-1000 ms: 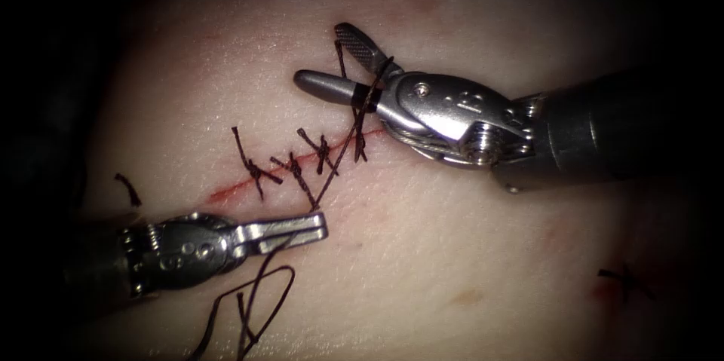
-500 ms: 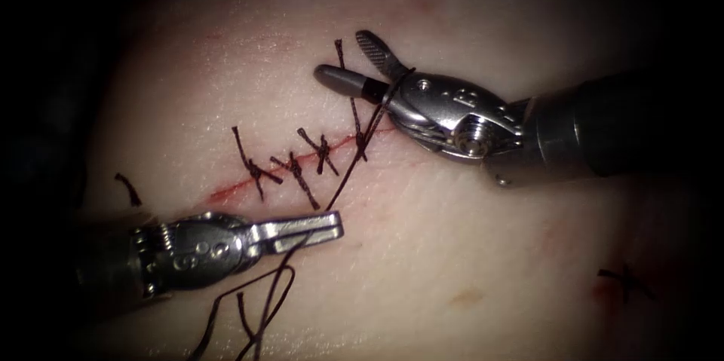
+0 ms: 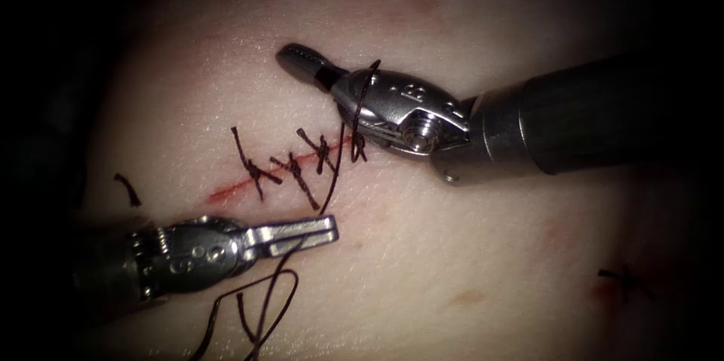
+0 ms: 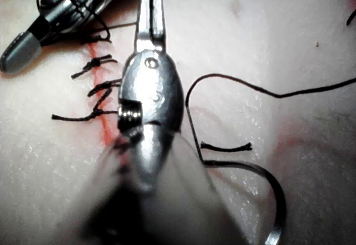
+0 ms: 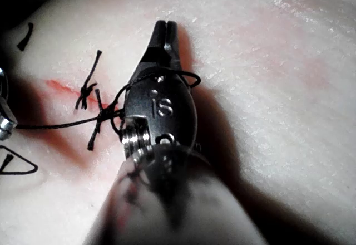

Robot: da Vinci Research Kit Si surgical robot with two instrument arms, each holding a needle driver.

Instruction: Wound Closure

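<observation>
Now right gripper [image 3: 298,56] closed, thread [image 3: 360,97] looped round it; left gripper [image 3: 317,231] clamps thread.

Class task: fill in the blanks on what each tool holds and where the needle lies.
The left tool is shut on the ___. Thread is looped ___ the right tool, whose jaws are shut. The needle lies on the ___, in neither tool.
Missing: thread; around; tissue.
</observation>
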